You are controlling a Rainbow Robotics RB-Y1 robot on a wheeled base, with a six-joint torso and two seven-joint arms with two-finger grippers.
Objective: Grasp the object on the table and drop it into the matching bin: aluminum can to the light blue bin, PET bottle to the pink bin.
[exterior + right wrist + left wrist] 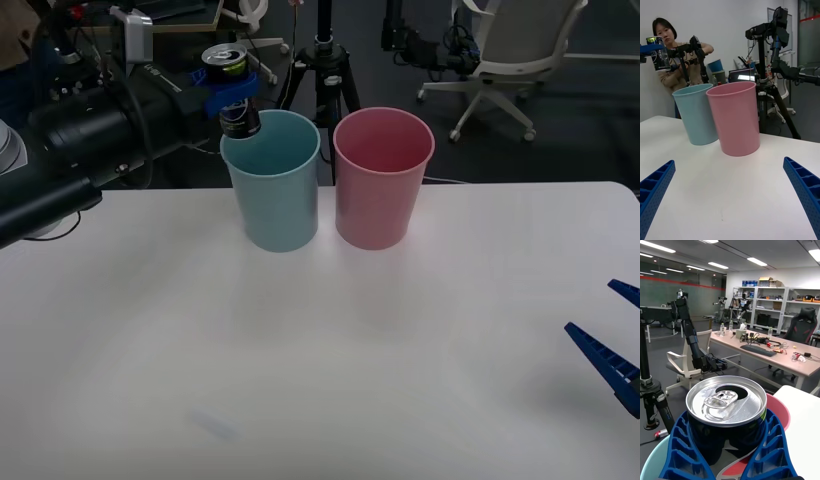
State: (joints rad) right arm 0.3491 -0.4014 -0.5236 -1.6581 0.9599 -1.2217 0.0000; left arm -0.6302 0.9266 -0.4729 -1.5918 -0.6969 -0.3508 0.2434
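White and smooth, the tabletop [320,360] spread across the front view and carried two tapered bins standing upright side by side near its far edge. The light blue bin [275,185] stood on the robot's left and the pink bin [383,180] on its right, their rims close together but not clearly touching. In the right wrist view the same pair showed with the pink bin [735,118] nearer and the light blue bin [696,114] behind it.

The left arm reached out long and nearly level from the left edge of the front view, its dark body ending over the far left rim of the light blue bin. The left end effector [226,97] was clamped on the aluminum can [230,88], its blue ribbed fingers [681,442] wrapped around the dark body from both sides. The can was held above the bin's rim, its long axis close to upright with a slight tilt, silver top and pull tab [720,402] pointing upward. In the left wrist view the can [727,410] sat between the fingers, with the pink and light blue rims below it.

The right end effector [620,335] rested low at the right edge of the tabletop, well apart from the bins, its blue fingers [805,187] spread wide and holding nothing.
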